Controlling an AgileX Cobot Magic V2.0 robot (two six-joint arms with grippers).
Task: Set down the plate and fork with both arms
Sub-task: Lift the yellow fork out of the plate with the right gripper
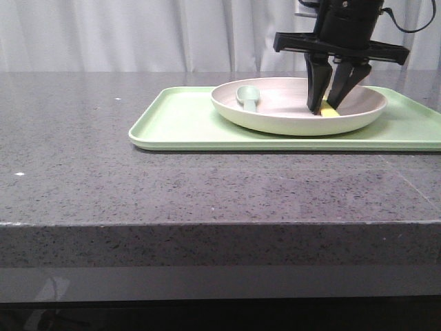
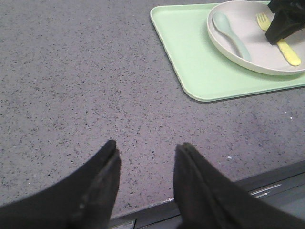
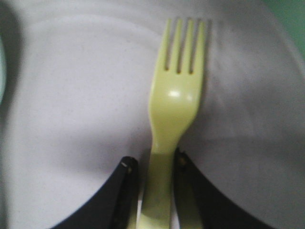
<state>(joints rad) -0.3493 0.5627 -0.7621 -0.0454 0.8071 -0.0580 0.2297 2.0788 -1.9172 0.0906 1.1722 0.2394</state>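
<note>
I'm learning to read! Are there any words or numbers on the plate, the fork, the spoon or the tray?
None. No words, numbers or signs show on the plate, the fork, the spoon, the tray or the right gripper.

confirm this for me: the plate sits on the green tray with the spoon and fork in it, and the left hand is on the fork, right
Not quite: it is the right hand on the fork, as the right wrist view shows. The left hand hangs open over bare table. The plate, tray and spoon are as you say.
</note>
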